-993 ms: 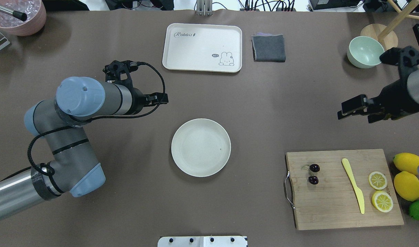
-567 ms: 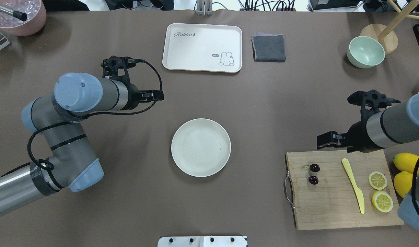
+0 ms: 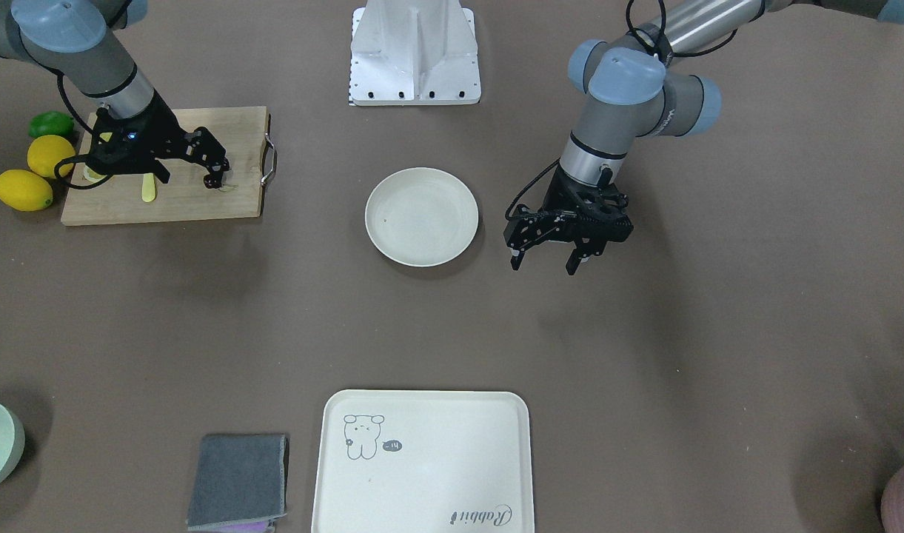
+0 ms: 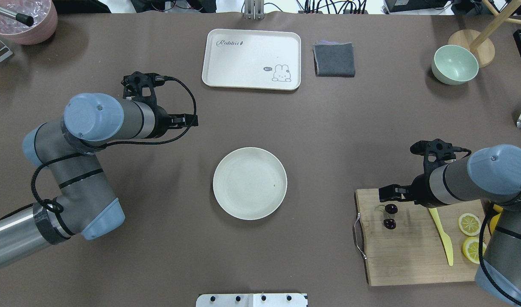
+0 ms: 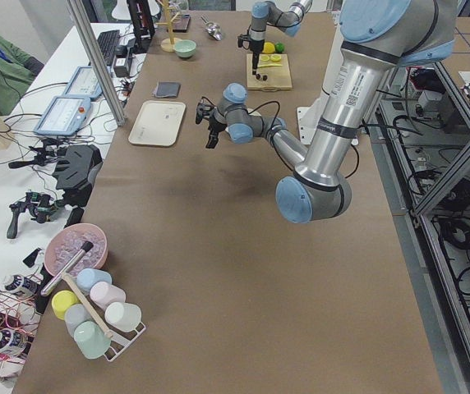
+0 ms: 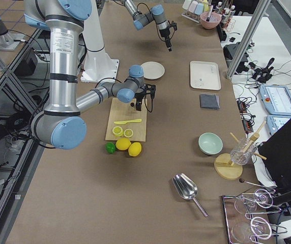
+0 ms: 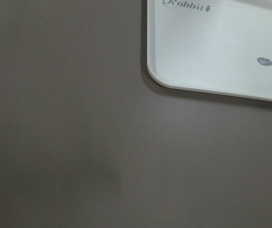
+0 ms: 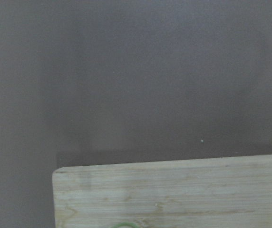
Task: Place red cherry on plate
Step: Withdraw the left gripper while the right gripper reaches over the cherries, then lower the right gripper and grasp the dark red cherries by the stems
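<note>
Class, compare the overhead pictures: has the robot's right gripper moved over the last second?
Yes. The right gripper has come toward the robot, from well beyond the cutting board to over its far edge, beside the cherries.

Wooden board [image 4: 414, 260] carries a yellow knife [image 4: 443, 238] and two lemon slices [image 4: 470, 224]; grey cloth [image 4: 334, 59] beside cream tray [image 4: 243, 59].

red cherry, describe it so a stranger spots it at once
The wooden cutting board is on the robot's right. Near its handle end lies the red cherry: two tiny near-black balls on thin stems, darker and smaller than the lemon slices.
</note>
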